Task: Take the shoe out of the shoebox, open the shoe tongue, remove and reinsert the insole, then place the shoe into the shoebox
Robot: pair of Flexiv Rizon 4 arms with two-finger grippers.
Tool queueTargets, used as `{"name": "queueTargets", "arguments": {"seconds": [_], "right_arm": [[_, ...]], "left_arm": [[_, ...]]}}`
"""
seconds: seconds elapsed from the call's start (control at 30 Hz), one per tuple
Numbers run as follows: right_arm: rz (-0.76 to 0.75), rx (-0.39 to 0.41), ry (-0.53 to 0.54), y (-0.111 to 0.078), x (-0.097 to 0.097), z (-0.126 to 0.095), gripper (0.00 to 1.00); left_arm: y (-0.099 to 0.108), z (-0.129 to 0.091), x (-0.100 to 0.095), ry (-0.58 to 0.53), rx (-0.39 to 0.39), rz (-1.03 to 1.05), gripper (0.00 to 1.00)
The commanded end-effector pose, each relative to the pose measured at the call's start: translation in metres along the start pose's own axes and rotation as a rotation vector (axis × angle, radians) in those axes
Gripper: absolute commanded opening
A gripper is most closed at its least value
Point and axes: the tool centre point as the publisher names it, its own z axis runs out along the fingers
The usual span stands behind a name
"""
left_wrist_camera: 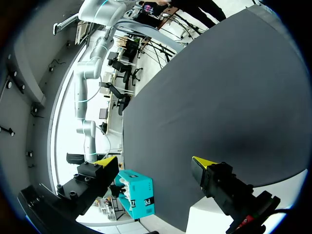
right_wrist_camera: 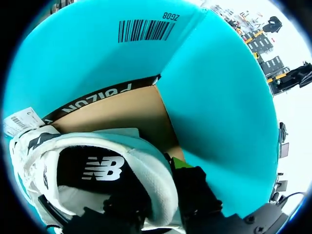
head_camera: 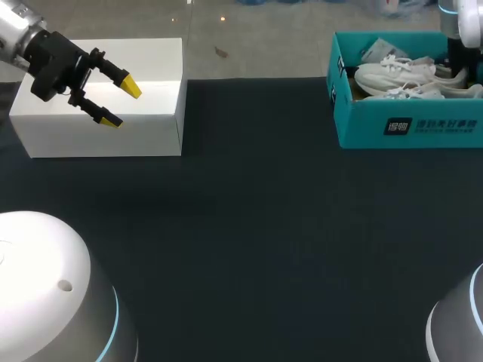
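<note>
Our right gripper (right_wrist_camera: 170, 195) is down inside the shoebox (head_camera: 407, 124) at the table's far right corner, one finger outside the shoe's (head_camera: 396, 74) heel collar and one apparently inside; whether they pinch it, we cannot tell. The shoe lies in the box, which fits either lifting it out or having just returned it. Its long axis runs along the far edge, heel toward the right. Our left gripper (head_camera: 121, 99) hangs open over the white box (head_camera: 98, 128).

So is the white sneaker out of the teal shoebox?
No. The white sneaker lies inside the open teal cardboard shoebox, with the right gripper down at its heel collar.
</note>
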Motion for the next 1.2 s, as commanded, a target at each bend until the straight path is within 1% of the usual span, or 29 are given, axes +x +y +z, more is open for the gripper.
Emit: {"name": "queueTargets", "arguments": {"seconds": [0.03, 0.17, 0.3, 0.53, 0.73, 0.87, 0.97, 1.0, 1.07, 1.2], "right_arm": [[0.009, 0.014, 0.015, 0.007, -0.004, -0.010, 1.00], [0.026, 0.034, 0.043, 0.008, -0.013, -0.033, 1.00], [0.020, 0.040, 0.056, 0.005, -0.020, -0.057, 1.00], [0.001, 0.050, 0.118, -0.002, -0.024, -0.091, 1.00], [-0.005, 0.055, 0.199, -0.012, -0.030, -0.117, 1.00], [-0.006, 0.065, 0.246, -0.024, -0.033, -0.131, 1.00], [-0.020, 0.081, 0.283, -0.039, -0.035, -0.141, 1.00], [-0.020, 0.078, 0.304, -0.044, -0.035, -0.144, 1.00], [-0.035, 0.102, 0.356, -0.053, -0.034, -0.150, 1.00], [-0.035, 0.102, 0.356, -0.053, -0.034, -0.150, 1.00]], "left_arm": [[0.001, -0.001, -0.001, 0.003, 0.002, 0.000, 1.00], [0.001, -0.001, -0.001, 0.003, 0.002, 0.000, 1.00], [0.001, -0.001, -0.001, 0.003, 0.002, 0.000, 1.00], [0.001, -0.001, -0.001, 0.003, 0.002, 0.000, 1.00], [0.001, -0.001, -0.001, 0.003, 0.002, 0.000, 1.00], [0.001, -0.001, -0.001, 0.003, 0.002, 0.000, 1.00], [0.001, -0.001, -0.001, 0.003, 0.002, 0.000, 1.00], [0.001, -0.001, -0.001, 0.003, 0.002, 0.000, 1.00], [0.001, -0.001, -0.001, 0.003, 0.002, 0.000, 1.00], [0.001, -0.001, -0.001, 0.003, 0.002, 0.000, 1.00]]}}
